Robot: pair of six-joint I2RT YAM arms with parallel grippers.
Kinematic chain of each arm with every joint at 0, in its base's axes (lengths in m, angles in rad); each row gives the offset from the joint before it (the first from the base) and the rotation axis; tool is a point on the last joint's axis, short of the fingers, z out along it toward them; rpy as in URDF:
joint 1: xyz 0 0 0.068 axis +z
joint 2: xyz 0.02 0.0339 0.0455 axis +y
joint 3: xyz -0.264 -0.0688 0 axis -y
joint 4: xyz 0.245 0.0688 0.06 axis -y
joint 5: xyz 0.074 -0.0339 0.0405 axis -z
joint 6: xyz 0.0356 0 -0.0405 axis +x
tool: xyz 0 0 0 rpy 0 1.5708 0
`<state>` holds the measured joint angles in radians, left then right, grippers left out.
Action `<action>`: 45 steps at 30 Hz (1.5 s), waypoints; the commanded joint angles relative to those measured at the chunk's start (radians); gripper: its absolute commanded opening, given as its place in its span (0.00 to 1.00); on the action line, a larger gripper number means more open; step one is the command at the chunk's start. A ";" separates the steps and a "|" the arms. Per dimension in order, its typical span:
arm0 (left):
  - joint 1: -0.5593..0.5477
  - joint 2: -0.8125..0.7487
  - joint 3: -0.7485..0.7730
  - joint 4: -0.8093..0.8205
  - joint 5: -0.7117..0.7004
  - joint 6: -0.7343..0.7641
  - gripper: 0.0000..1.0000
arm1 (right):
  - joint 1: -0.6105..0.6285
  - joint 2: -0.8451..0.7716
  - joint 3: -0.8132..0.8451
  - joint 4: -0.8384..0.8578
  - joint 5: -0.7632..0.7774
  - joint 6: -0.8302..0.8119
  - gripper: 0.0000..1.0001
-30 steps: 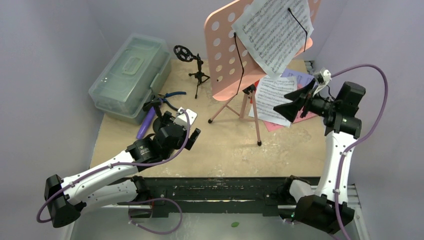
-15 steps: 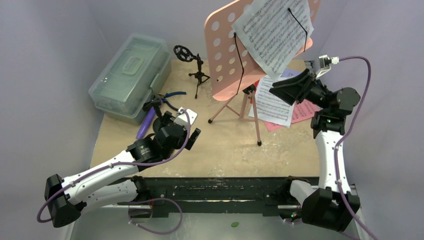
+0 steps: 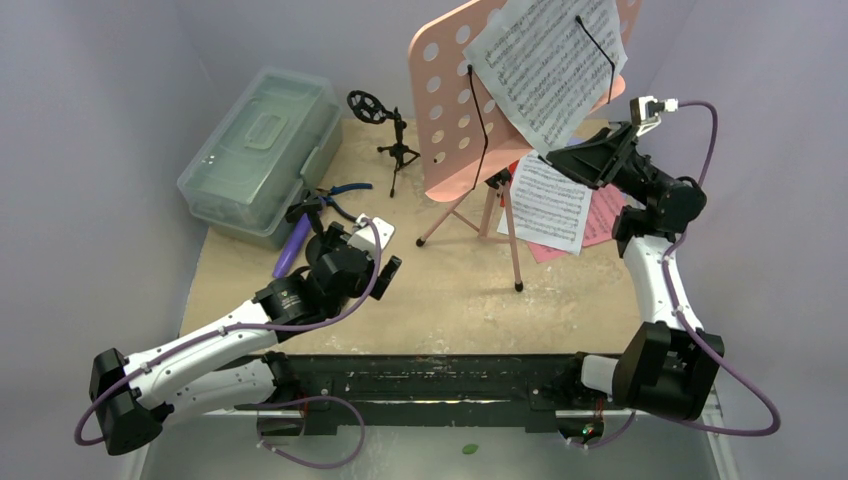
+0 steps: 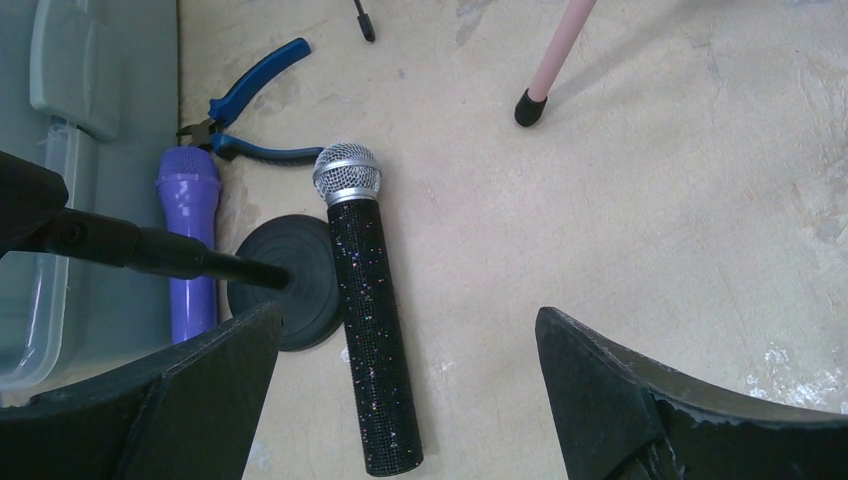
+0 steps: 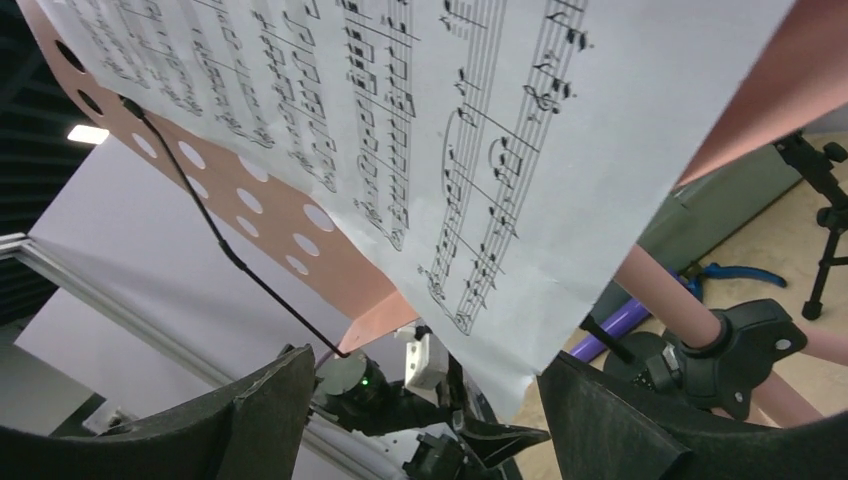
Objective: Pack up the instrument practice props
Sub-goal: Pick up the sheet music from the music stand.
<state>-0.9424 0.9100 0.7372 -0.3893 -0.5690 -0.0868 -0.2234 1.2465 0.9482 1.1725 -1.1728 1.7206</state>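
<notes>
table (image 3: 450, 290): carries everything; my work is at the far right corner.
music rack (image 3: 450, 100): pink, perforated, on tripod legs, far middle of the table, desk tilted back.
case (image 3: 260, 150): clear greenish, lid shut, far left corner. I judge that's where the props go, so it needs opening.
sheet (image 3: 550, 65): white page on the rack desk under two black wire arms (image 3: 480, 120); its lower corner overhangs the lip.
right gripper (image 3: 562, 158): released, jaws wide, up at that overhanging corner. Paper hangs between them, not pinched.
left gripper (image 4: 407, 315): released, hovering over the black-silver microphone (image 4: 375, 330) near the left edge, touching nothing.
step: I read it as pulling the page off the rack.
how: I'd bite only the free corner and stay clear of the lip. Then I'd slide the page along the desk plane out from under the wires, slowly.
risk: a yank outward could tear the paper or tip the light tripod.
right wrist only: shows the corner really sits between my fingers; the top view hides that behind the gripper body.
top only: shows a loose white page (image 3: 545, 205) and a red page (image 3: 605, 215) flat on the table below the gripper, plus a mic tripod (image 3: 397, 150) beside the rack.
left wrist only: shows the purple microphone (image 4: 190, 250) against the case, the round black stand base (image 4: 290, 285) touching the black-silver mic, and the blue-handled pliers (image 4: 245, 100) just beyond.
</notes>
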 commanded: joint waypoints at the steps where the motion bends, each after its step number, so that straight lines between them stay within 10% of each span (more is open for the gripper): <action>1: 0.008 0.003 -0.010 0.029 0.010 -0.005 0.97 | 0.004 -0.001 0.015 0.158 0.044 0.109 0.80; 23: 0.013 -0.004 -0.010 0.027 0.015 -0.007 0.97 | -0.001 -0.097 -0.068 0.028 0.048 -0.006 0.00; 36: 0.013 -0.152 -0.039 0.101 0.398 -0.021 0.98 | -0.001 -0.243 -0.298 0.249 -0.018 0.102 0.00; 45: -0.012 -0.186 -0.120 0.547 0.685 -0.365 1.00 | 0.002 -0.407 -0.462 0.451 -0.035 0.188 0.00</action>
<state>-0.9367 0.6735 0.6376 -0.1219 -0.0414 -0.2596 -0.2230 0.9081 0.5373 1.4330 -1.1950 1.8500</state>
